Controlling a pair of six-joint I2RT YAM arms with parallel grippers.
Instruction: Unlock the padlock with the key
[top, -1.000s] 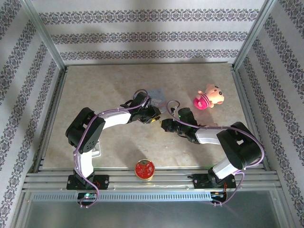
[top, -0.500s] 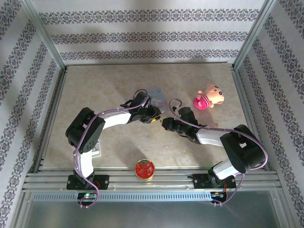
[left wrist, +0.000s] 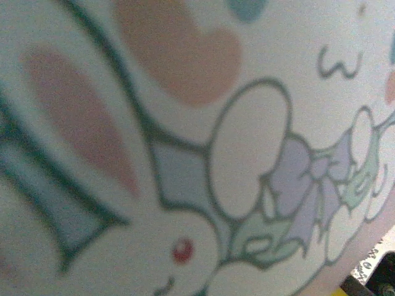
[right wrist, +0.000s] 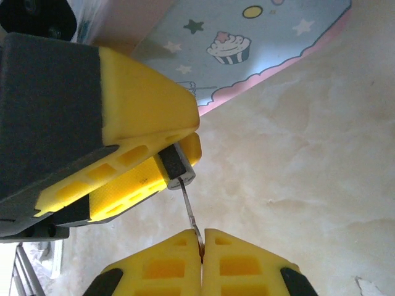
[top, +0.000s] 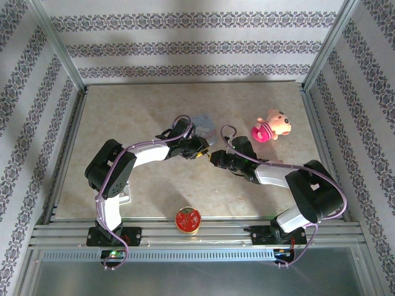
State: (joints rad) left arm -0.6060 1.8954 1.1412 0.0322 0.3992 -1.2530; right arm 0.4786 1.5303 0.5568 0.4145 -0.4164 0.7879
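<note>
In the right wrist view, the tiny dark padlock sits pinched between the yellow fingers of my left gripper; its shackle is hidden. A thin silvery key runs from the padlock's lower end down into my right gripper, which is shut on it. From above, the left gripper and the right gripper meet tip to tip at mid-table. The left wrist view looks close onto the printed lid of the pale blue tin.
The pale blue tin lies just behind the left gripper and appears at the top of the right wrist view. A pink plush toy rests at the back right. A round red-topped container stands at the front edge.
The right arm's wrist and forearm have shifted slightly toward the back. Both grippers stay tip to tip with the key and padlock between them.
</note>
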